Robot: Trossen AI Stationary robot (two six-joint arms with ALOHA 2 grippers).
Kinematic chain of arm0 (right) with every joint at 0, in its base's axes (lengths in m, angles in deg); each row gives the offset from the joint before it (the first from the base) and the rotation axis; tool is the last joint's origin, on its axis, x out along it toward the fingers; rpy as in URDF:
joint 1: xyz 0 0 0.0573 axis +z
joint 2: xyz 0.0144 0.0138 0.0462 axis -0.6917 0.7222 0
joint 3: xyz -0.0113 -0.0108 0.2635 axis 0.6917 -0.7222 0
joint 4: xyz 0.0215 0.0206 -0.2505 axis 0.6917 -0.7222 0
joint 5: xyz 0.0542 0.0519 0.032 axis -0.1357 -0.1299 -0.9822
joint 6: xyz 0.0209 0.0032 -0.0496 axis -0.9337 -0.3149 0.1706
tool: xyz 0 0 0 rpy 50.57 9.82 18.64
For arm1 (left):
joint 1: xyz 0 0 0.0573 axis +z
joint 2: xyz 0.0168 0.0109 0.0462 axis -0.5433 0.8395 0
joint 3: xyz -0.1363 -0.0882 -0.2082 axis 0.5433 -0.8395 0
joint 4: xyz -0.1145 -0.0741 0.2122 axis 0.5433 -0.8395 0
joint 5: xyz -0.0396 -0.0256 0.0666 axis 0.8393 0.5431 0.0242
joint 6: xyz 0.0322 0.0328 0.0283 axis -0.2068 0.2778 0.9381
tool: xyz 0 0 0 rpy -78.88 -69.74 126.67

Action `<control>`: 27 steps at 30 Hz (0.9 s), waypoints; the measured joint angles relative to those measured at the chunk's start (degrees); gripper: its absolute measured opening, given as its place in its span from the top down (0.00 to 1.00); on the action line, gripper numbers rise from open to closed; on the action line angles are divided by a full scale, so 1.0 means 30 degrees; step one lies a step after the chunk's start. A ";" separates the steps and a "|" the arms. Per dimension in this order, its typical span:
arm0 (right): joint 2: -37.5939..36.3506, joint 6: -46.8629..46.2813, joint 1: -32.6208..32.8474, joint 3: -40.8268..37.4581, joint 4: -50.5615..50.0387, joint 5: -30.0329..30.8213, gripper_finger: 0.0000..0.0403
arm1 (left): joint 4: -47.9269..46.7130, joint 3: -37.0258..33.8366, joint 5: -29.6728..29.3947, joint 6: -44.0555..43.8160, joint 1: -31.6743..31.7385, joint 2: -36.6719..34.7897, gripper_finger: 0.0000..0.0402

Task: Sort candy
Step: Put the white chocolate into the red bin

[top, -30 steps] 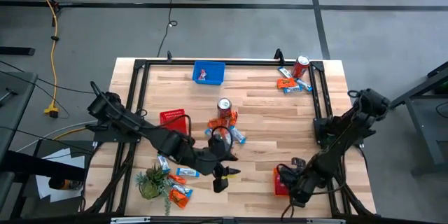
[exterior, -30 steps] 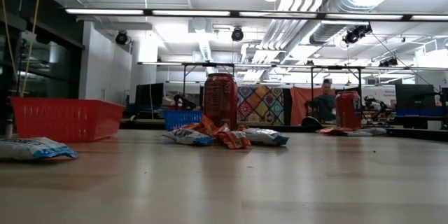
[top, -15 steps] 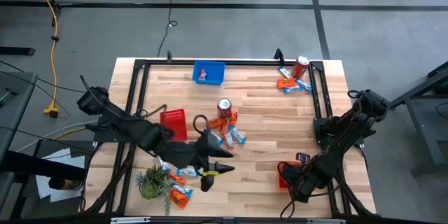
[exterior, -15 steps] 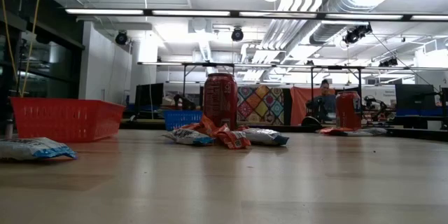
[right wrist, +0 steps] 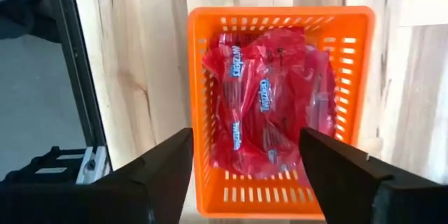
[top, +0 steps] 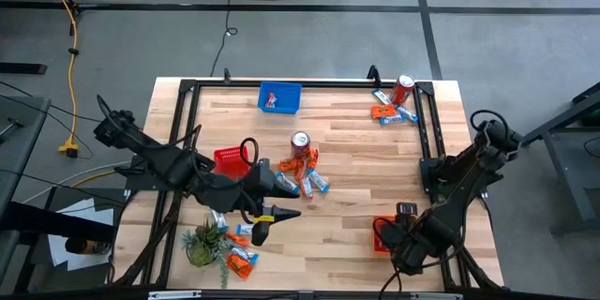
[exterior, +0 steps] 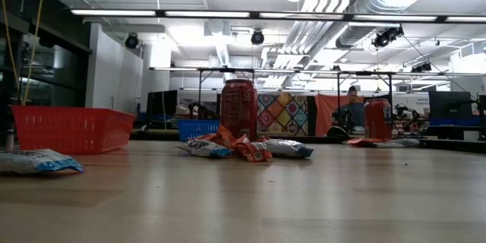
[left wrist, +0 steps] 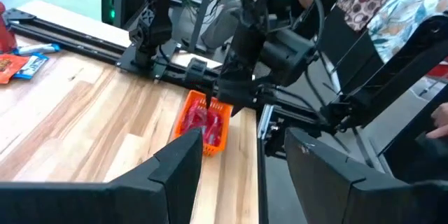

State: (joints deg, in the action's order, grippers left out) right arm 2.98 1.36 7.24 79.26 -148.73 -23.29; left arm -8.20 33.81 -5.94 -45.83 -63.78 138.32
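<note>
Candy lies in three loose heaps: orange and blue-and-white packets [top: 307, 176] by the middle can, more by the far-right can [top: 387, 110], and some beside the plant [top: 240, 248]. Pink-red packets [right wrist: 269, 105] fill the orange basket [right wrist: 199, 98] at the near right. My right gripper [right wrist: 246, 182] stands open above that basket, holding nothing. My left gripper [top: 277, 223] hovers open over bare wood between the middle heap and the plant heap; its fingers [left wrist: 175, 171] hold nothing. Neither gripper shows in the low view.
A red basket [top: 232, 160] stands left of centre and a blue basket [top: 279, 98] with one packet at the far edge. Two red cans [top: 300, 142] [top: 403, 86] stand upright. A small green plant [top: 202, 244] sits near left. A black frame [top: 427, 131] edges the table.
My left gripper has swung from the near middle of the table toward the left and a little farther back, turning as it went. It now sits closer to the red basket. The candy heaps and the other baskets have kept still, but the orange basket has shifted a little back and to the right.
</note>
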 joint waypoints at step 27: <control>-0.4488 -0.5616 -0.0007 0.1272 -0.1811 0.8526 0.35 | -1.0540 0.0000 0.6915 -0.1978 -0.2563 0.7822 0.53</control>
State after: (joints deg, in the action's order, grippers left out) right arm -10.49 -15.49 7.22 83.08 -154.16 2.29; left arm -39.82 33.81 14.80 -51.76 -71.47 161.78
